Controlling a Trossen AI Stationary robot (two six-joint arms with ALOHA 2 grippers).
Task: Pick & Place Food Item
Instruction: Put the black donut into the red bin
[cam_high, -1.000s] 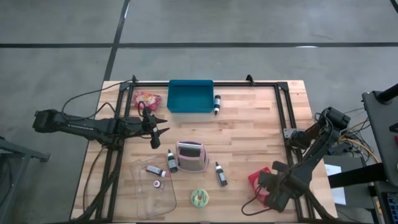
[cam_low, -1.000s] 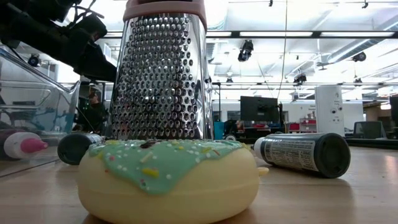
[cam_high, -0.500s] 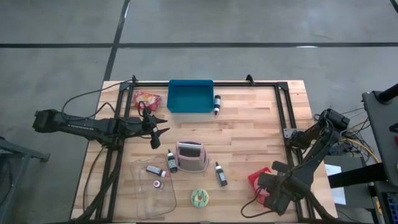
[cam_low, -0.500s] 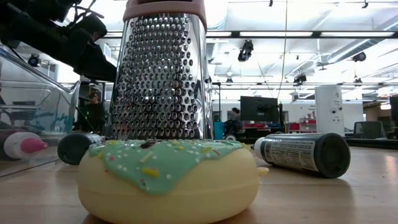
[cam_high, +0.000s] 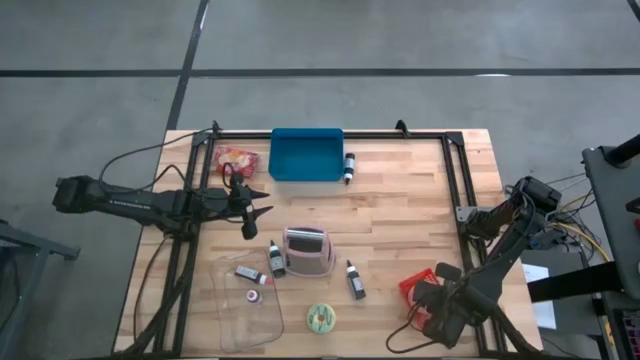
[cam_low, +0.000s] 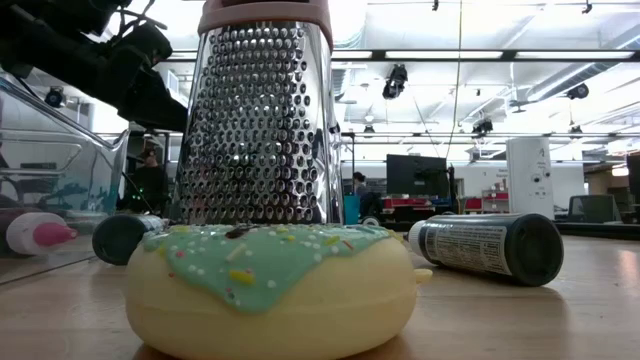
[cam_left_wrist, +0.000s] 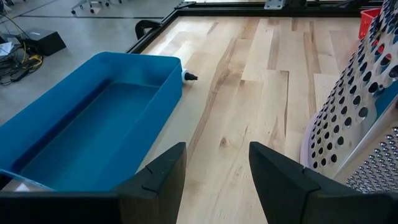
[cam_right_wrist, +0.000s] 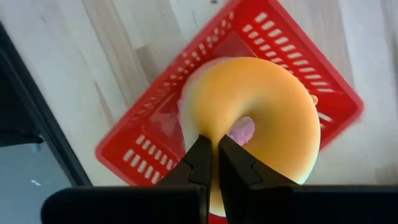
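- In the right wrist view, the right tool (cam_right_wrist: 214, 163) sits low in the middle of the frame, its fingers pressed together with their tips against the near rim of an orange doughnut (cam_right_wrist: 261, 130); whether they pinch it is hard to tell.
- The doughnut fills the centre of that frame and lies inside a red basket (cam_right_wrist: 149, 158), which rests on the wooden table (cam_right_wrist: 74, 56).
- In the high view, the red basket (cam_high: 412, 288) shows at the lower right of the table, mostly covered by the right arm.
- The left tool (cam_high: 250, 205) hangs over the left part of the table in the high view, its fingers spread and holding nothing.
- In the left wrist view, a blue bin (cam_left_wrist: 93, 124) lies at the left of the frame and a metal grater (cam_left_wrist: 357, 112) at the right edge.
- In the low view, a second doughnut with green icing (cam_low: 270, 285) sits at the bottom centre, in front of the grater (cam_low: 262, 120), with a dark bottle (cam_low: 490, 247) lying on its side to the right.
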